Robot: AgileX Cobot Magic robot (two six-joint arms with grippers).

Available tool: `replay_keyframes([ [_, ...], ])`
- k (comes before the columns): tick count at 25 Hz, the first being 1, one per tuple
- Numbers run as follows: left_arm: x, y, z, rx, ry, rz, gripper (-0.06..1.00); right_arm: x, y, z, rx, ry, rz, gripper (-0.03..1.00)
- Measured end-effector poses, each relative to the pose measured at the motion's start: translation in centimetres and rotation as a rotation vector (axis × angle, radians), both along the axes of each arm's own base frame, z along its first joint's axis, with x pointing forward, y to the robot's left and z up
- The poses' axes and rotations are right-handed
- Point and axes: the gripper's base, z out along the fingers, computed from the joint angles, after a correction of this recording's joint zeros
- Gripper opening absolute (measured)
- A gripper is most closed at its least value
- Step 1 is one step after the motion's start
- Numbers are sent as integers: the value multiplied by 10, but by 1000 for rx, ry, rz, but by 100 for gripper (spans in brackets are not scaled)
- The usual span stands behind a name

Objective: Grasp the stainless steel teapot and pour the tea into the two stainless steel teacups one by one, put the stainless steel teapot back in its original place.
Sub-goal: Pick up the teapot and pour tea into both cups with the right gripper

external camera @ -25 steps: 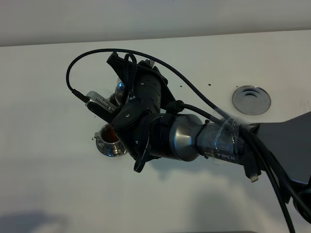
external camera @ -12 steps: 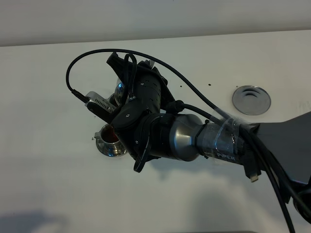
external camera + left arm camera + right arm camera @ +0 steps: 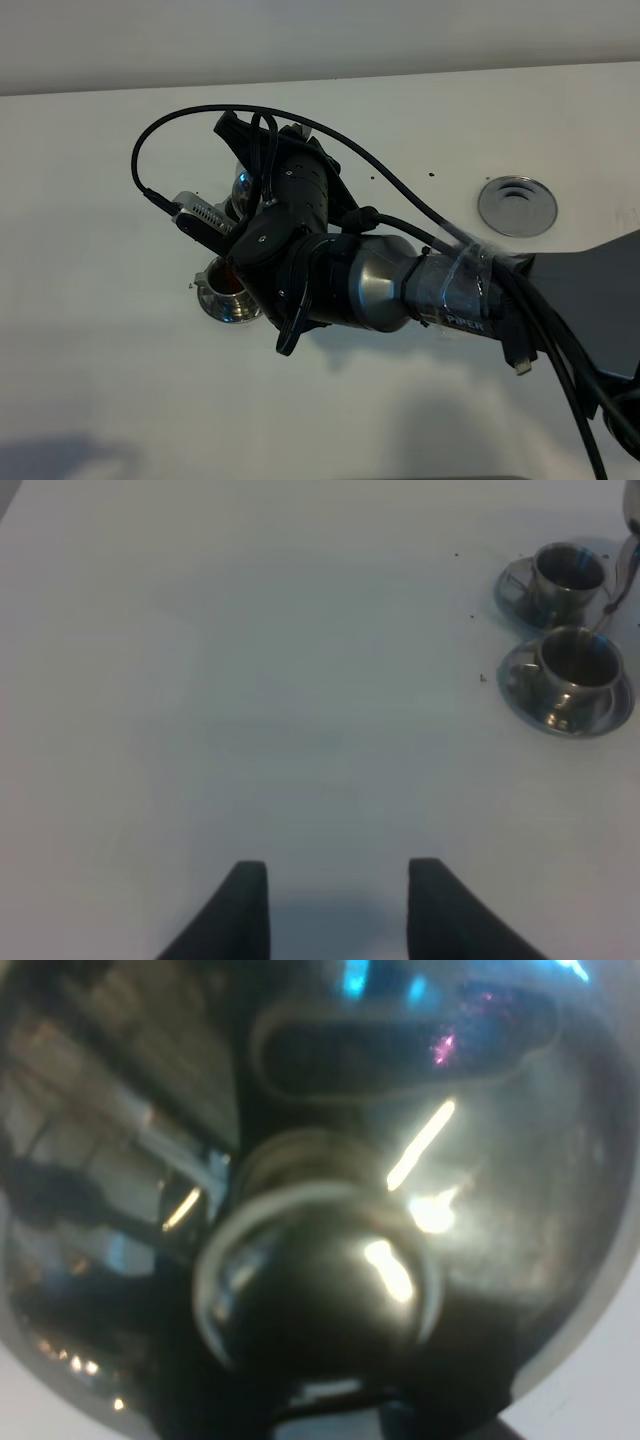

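Two cups, one pour under way

Two cups sit side by side on their saucers. In the high view only the near cup (image 3: pixel 224 283) shows clearly, with reddish-brown tea (image 3: pixel 228 281) in it; the far cup (image 3: pixel 568 575) is hidden there behind the right arm. The left wrist view shows both: the far one just beyond the near one, their saucers almost touching.

The right gripper (image 3: pixel 245 165) reaches across the middle and hangs over the cups, carrying the pot (image 3: pixel 241 185), of which only a sliver of shiny steel shows past the black wrist. Its own camera is filled by the pot's domed lid and knob (image 3: pixel 320 1280), so the pot sits right up against the fingers. The fingers themselves are not visible, but they read as pressed together on the pot, most likely at its handle.

The relation that matters is spout to cup. The pot lies above and slightly beyond the near cup, towards the far one, but I judge the pour is at the near cup. The spout cannot be made out.

The left gripper (image 3: pixel 335 905) hovers over bare table (image 3: pixel 250 700), fingers spread, holding nothing, well apart from the cups. The coaster (image 3: pixel 517 205) lies empty on the right, well clear of the cups, on the right arm's own side.
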Motion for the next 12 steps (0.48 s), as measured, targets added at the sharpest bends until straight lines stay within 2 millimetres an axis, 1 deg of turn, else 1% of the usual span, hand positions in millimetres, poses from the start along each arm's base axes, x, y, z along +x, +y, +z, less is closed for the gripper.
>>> replay_keyframes([
  [6,0,0,0,0,0,0,36,-1,-2,-3,24,35,-30,18],
  [12,0,0,0,0,0,0,36,-4,-5,-9,110,107,-117,18],
])
